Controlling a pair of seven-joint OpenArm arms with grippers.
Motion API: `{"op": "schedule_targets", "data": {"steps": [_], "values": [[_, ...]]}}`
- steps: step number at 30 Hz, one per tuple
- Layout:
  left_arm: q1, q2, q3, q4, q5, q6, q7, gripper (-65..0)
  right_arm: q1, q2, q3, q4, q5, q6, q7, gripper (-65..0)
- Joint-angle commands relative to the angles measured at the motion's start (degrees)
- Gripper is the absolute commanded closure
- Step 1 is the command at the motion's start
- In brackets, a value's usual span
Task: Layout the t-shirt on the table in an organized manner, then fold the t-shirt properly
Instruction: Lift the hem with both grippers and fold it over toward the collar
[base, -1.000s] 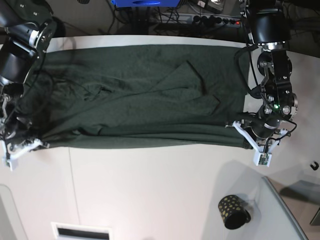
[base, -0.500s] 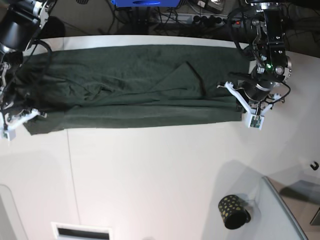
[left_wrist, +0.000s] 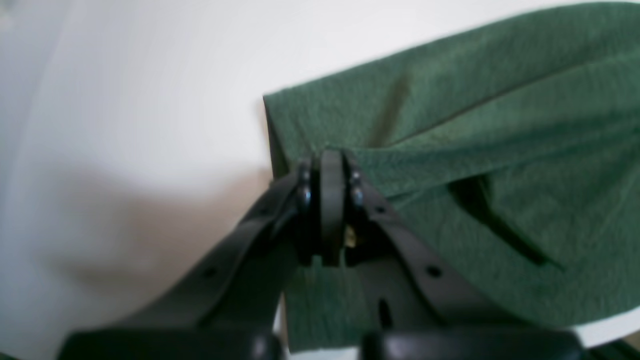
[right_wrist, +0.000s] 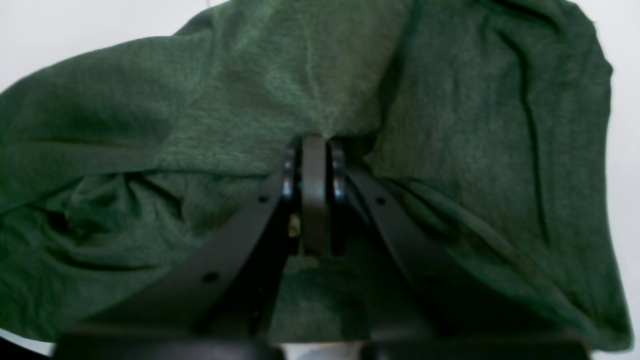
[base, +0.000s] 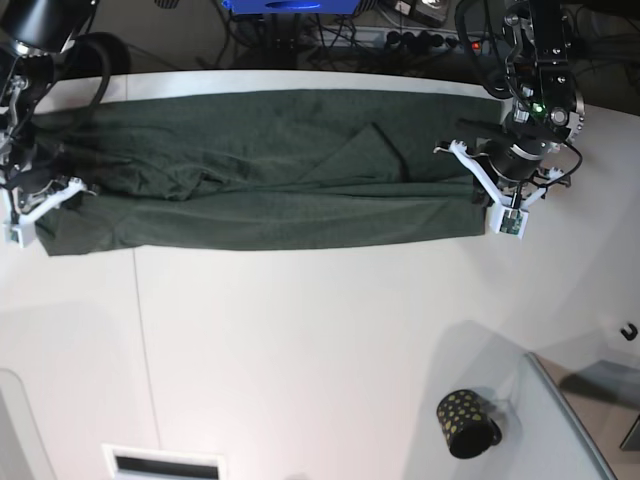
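The dark green t-shirt (base: 270, 170) lies stretched across the far part of the white table (base: 320, 350), its near long edge folded up over the rest. My left gripper (base: 480, 195) is shut on the shirt's right end; the left wrist view shows its fingertips (left_wrist: 330, 170) pinching a fold of the fabric (left_wrist: 475, 150). My right gripper (base: 55, 195) is shut on the shirt's left end; the right wrist view shows its fingertips (right_wrist: 312, 150) pinching bunched fabric (right_wrist: 200, 125).
A small black cup with gold dots (base: 465, 422) stands at the near right. A grey panel (base: 575, 420) lies beside it at the table's right corner. A dark seam line (base: 143, 350) runs down the tabletop. Cables and a power strip (base: 420, 40) lie behind the table.
Both grippers have carried the shirt's near edge away from the front, folding it over the rest. The shirt's visible strip has become narrower.
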Motion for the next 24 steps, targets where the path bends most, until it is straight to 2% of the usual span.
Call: {"op": "schedule_targets", "data": {"steps": [1, 24], "values": [[0.20, -0.25, -0.16, 1.16, -0.05, 0.16, -1.13, 0.0, -0.20, 0.79, 0.19, 1.96, 0.61, 0.32, 0.65, 0.0], [2.49, -0.60, -0.25, 3.89, -0.05, 0.16, -0.78, 0.0, -6.18, -0.17, 0.27, 8.65, 0.61, 0.23, -0.31, 0.0]]}}
